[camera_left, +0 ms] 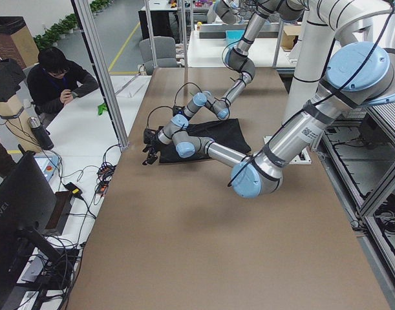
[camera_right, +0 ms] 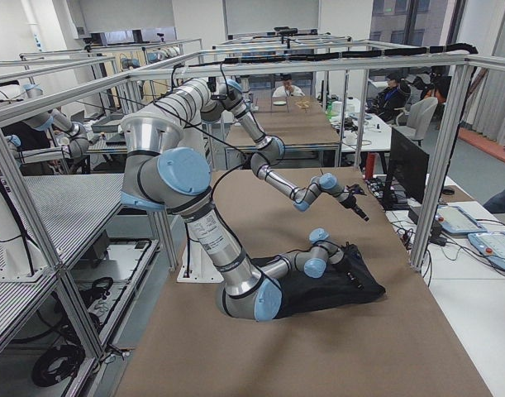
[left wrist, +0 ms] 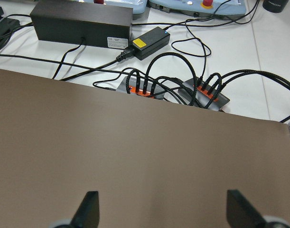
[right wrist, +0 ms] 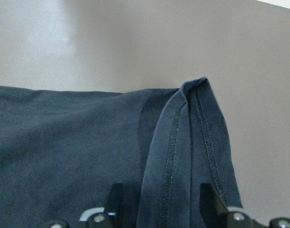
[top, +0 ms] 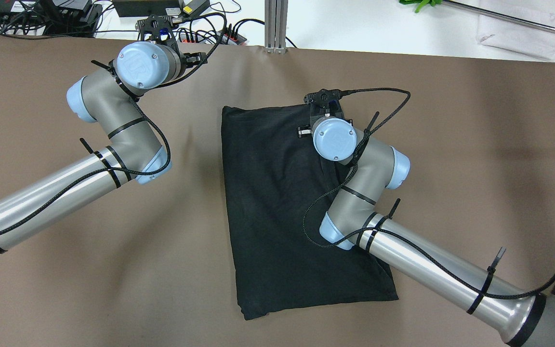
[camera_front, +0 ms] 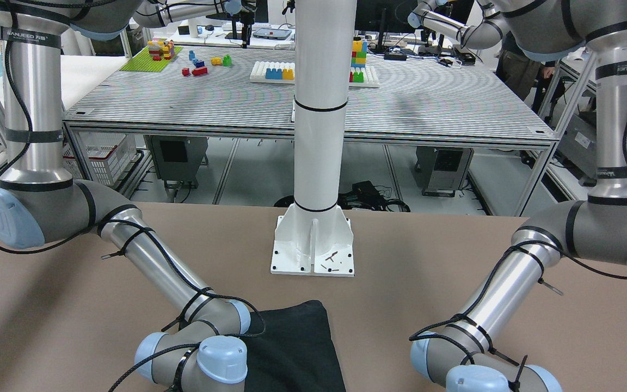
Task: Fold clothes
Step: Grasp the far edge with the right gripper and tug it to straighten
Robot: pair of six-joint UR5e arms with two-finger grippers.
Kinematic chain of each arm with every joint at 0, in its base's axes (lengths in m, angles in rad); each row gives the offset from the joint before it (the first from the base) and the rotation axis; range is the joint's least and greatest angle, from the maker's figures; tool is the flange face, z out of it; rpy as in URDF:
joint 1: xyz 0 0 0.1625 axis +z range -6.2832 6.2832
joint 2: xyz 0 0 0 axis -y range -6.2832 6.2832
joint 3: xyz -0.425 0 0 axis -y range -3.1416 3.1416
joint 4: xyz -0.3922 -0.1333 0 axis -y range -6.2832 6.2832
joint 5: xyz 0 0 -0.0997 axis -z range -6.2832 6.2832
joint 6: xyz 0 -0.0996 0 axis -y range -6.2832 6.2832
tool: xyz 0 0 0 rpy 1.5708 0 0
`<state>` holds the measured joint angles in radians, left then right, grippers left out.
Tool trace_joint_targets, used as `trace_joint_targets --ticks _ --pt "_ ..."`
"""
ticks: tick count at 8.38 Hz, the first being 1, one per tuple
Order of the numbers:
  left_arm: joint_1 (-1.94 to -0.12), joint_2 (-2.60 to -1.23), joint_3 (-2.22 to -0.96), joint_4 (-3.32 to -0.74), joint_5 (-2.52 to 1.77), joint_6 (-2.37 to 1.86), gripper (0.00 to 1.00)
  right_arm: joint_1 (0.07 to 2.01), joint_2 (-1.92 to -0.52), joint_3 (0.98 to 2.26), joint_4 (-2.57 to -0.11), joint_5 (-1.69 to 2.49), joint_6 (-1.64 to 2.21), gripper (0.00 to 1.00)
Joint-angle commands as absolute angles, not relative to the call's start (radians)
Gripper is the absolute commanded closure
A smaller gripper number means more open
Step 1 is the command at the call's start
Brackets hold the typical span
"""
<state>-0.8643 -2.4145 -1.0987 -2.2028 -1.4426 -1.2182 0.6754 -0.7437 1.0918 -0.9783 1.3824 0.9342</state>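
The dark garment (top: 277, 212) lies mid-table, its hemmed far edge between the right gripper (right wrist: 161, 209) jaws. The left gripper (left wrist: 159, 209) hangs spread wide over bare brown table (top: 475, 144) near the cable-strewn far edge.

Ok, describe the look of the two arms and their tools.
Both the left arm and the right arm are silver tubes with grey joints and pale blue round caps. A black braided cable runs along each, held by black zip ties. The left tool and right tool have black fingers.
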Motion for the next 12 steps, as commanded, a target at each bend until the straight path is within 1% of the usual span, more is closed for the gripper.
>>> trace_joint_targets --ticks 1,2,3,5,6,8,10,12 --pt "-0.865 -2.414 -1.098 -2.203 -1.443 -1.218 0.06 0.683 -0.703 1.01 -0.928 1.376 0.933 0.39" --pt "-0.864 -2.414 -1.097 -2.203 -1.443 -1.219 0.06 0.684 -0.703 1.002 -0.917 1.376 0.933 0.44" --pt "-0.864 -2.414 -1.097 -2.203 -1.443 -1.22 0.05 0.686 -0.704 1.0 -0.917 1.374 0.931 0.56" --pt "-0.865 -2.414 -1.098 -2.204 -1.443 -1.221 0.06 0.699 -0.704 1.0 -0.917 1.379 0.887 0.88" --pt "-0.865 -2.414 -1.098 -2.204 -1.443 -1.221 0.06 0.701 -0.706 1.003 -0.917 1.382 0.885 1.0" --pt "-0.865 -2.414 -1.098 -2.204 -1.443 -1.221 0.06 0.718 -0.707 1.008 -0.917 1.399 0.861 1.0" --pt "-0.864 -2.416 -1.098 -2.203 -1.443 -1.221 0.05 0.748 -0.739 1.025 -0.917 1.433 0.818 1.0" --pt "-0.861 -2.419 -1.098 -2.203 -1.442 -1.224 0.05 0.8 -0.855 1.101 -0.878 1.495 0.746 1.0"
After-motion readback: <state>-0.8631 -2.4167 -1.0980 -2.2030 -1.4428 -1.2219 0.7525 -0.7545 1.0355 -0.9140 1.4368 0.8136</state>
